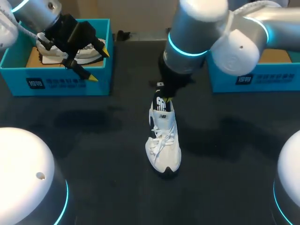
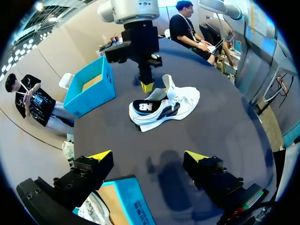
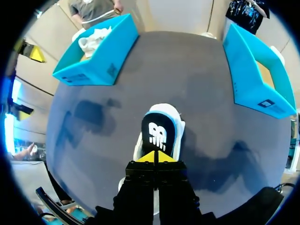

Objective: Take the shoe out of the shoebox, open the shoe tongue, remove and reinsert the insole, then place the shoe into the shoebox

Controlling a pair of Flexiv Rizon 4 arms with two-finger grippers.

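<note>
**Head view.**
- Shoe [image 1: 163, 140]: white, upright mid-table between the boxes, toe toward camera.
- Right gripper [image 1: 165, 95]: at the heel end, yellow fingertips showing below the wrist here.
- Risk: nothing braces the shoe, so a pull at the heel probably drags or tips it instead of freeing the insole.
- Left gripper [image 1: 99, 64]: spread wide, holding nothing, hanging over left box [image 1: 56, 85].
- Left box contents: second shoe [image 1: 82, 52], white.
- Right box [image 1: 248, 79]: largely masked by the arm, brown floor showing, no contents seen.

**Left wrist view.**
- Left gripper [image 2: 149, 157]: fingers far apart and empty, well apart from shoe [image 2: 165, 107].
- Risk: too distant to steady the shoe, and a descent from here would likely land on the second shoe.
- Right gripper [image 2: 146, 86]: yellow tip just over the shoe's collar.
- Right box [image 2: 101, 91]: beyond the shoe, bare brown floor.
- Left box [image 2: 136, 204]: under the gripper, with a sliver of second shoe [image 2: 91, 211].

**Right wrist view.**
- Right gripper [image 3: 155, 157]: tips pressed together at the edge of black logo patch [image 3: 158, 132] on shoe [image 3: 174, 123]. Cannot tell whether a thin edge is nipped between them.
- Risk: closed tips may slip off, or snag the collar rather than the insole.
- Left box [image 3: 93, 70]: holds second shoe [image 3: 96, 40].
- Right box [image 3: 253, 79]: nothing visible inside.
</note>
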